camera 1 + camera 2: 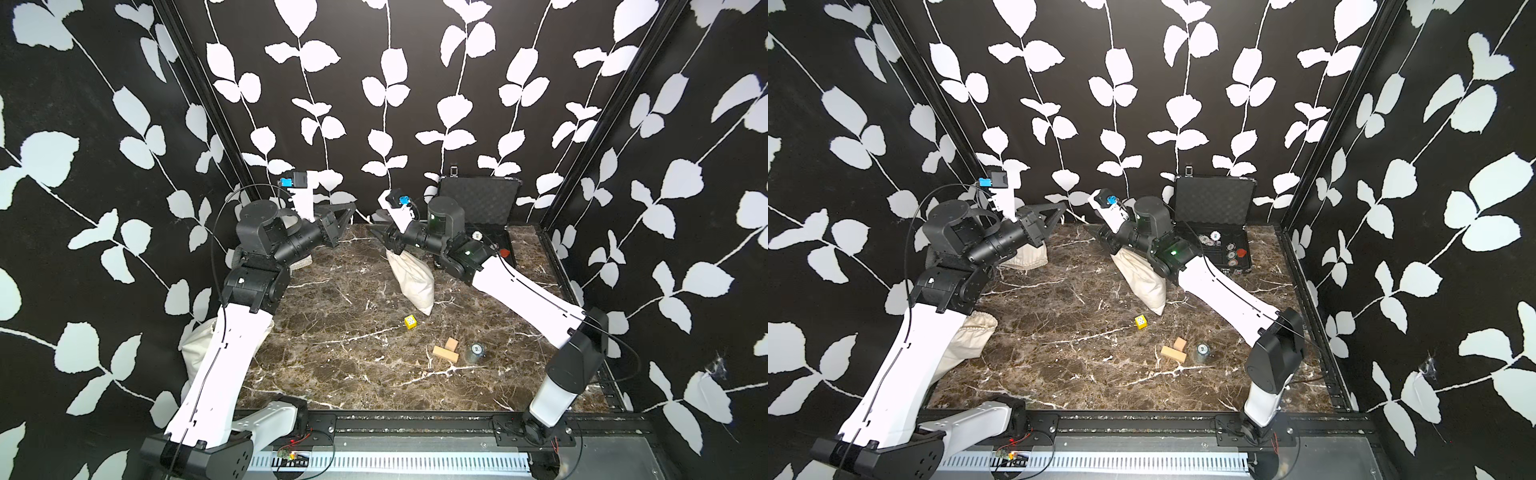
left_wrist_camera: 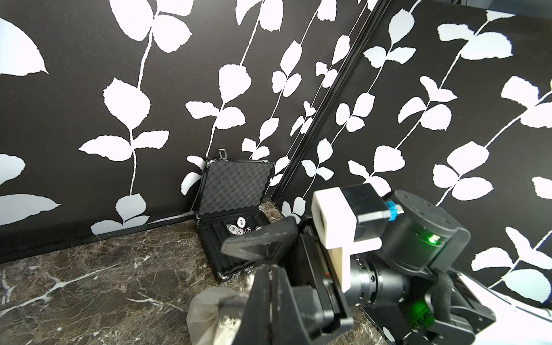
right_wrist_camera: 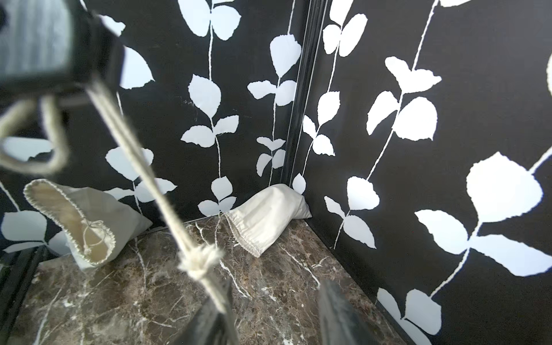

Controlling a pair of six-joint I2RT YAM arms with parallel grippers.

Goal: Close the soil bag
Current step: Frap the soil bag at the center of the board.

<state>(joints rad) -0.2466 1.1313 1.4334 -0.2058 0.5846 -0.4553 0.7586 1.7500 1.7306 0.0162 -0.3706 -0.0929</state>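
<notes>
- Soil bag (image 1: 413, 278): off-white cloth sack w/ drawstring top, plump, sides mostly smooth; shows in both top views.
- Pose: stands tilted on the tabletop (image 1: 332, 353), neck end up & toward the back wall, bottom corner pointing to the front edge.
- Spot: right of centre, back half of tabletop.
- Neck (image 2: 209, 310): bunched into folds in left wrist view; can't tell if fully shut.
- Cord (image 3: 155, 185): pale twisted string, doubled, stretched straight & taut in the air (right wrist view).
- Knot (image 3: 200, 260): partway along the cord, frayed.
- Loop (image 3: 30, 161): slack curl of cord hanging at the far end.
</notes>
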